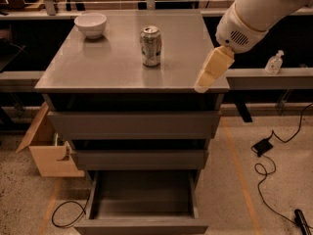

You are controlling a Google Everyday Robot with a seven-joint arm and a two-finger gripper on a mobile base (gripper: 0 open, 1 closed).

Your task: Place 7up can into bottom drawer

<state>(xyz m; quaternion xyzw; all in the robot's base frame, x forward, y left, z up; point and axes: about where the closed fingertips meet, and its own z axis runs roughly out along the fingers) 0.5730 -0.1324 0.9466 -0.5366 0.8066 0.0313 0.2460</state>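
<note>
The 7up can [150, 45] stands upright on the grey cabinet top [107, 67], a little right of centre. The bottom drawer [142, 199] is pulled out, and its dark grey interior shows nothing in it. My gripper [209, 75] hangs from the white arm at the upper right, over the cabinet top's front right corner. It is to the right of the can and apart from it, holding nothing.
A white bowl [90, 24] sits at the back left of the cabinet top. An open cardboard box [46, 151] stands on the floor to the left. Black cables [266, 170] lie on the floor to the right. A small bottle [275, 62] stands on the right ledge.
</note>
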